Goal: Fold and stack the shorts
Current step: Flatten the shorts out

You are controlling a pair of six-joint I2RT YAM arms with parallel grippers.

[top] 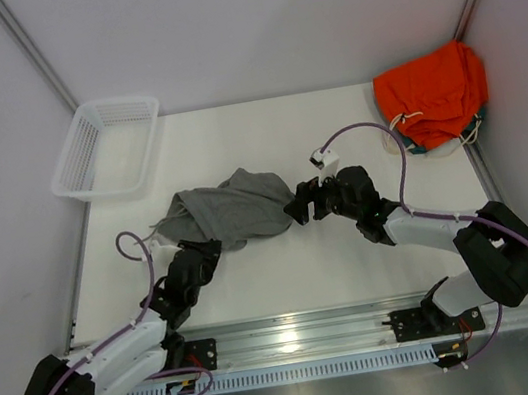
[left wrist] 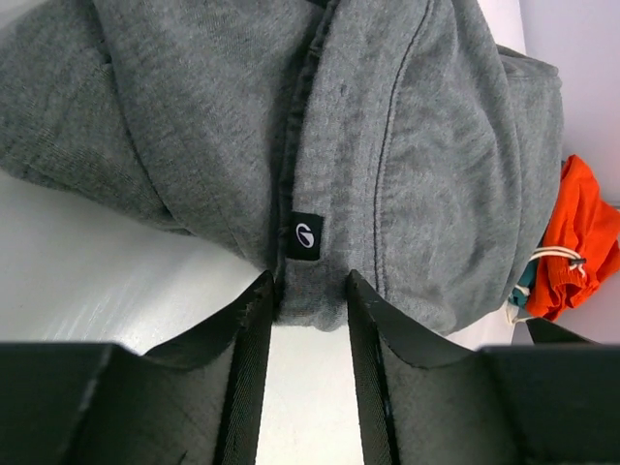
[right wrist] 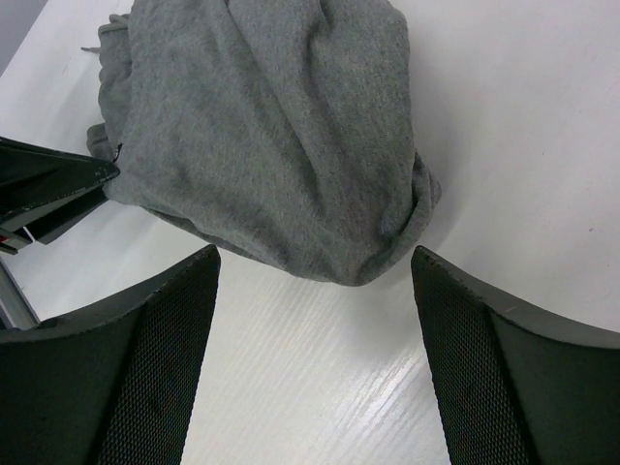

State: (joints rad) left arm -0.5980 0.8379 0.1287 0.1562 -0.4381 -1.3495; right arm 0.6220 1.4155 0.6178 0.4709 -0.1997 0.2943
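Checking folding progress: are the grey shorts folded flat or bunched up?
Bunched up. The grey shorts lie in a rumpled heap on the table, with uneven edges and no flat fold.

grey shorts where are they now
Top view: the shorts lie bunched at mid-table between the left gripper and right gripper, white basket behind them to the left.

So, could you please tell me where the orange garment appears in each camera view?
Top external: orange garment at the far right corner of the table.
Left wrist: at the right edge, behind the grey shorts.
Right wrist: not in view.
Shared landmark: the grey shorts, in all three.
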